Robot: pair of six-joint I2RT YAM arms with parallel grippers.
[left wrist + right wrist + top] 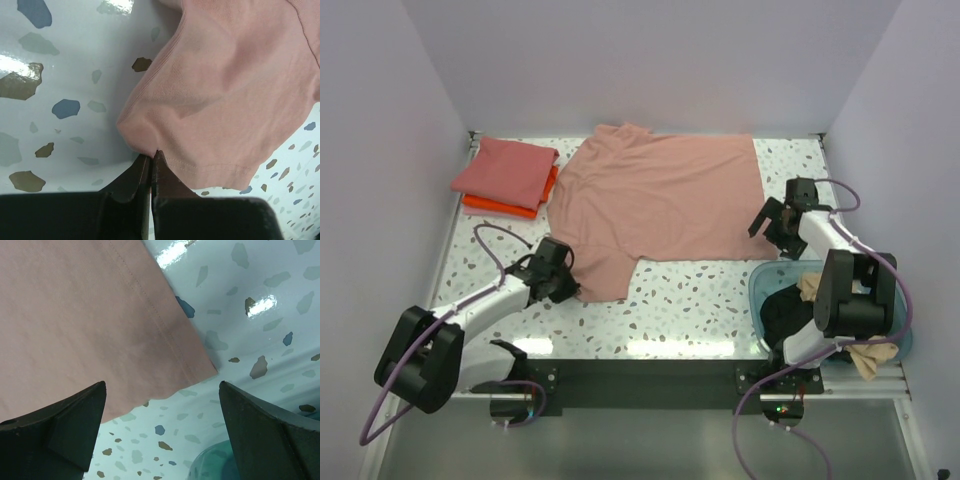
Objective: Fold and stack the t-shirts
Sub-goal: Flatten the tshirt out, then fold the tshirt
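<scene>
Pink t-shirt (660,195) lies unfolded on table (690,300); left fingers (132,180) clamp its sleeve, right fingers (65,435) gape over its corner. Coral shirt (505,168), orange shirt (488,208) stacked folded; black shirt (786,312), tan shirt (868,358) wait in tub (760,290)

No writing, label, brand, number or sign can be read in any view. The pink t-shirt (660,200), spread across the desk (700,300), shows only plain cloth on its upturned side. The stitched hems seen close up in both wrist views carry no tag or lettering.
</scene>
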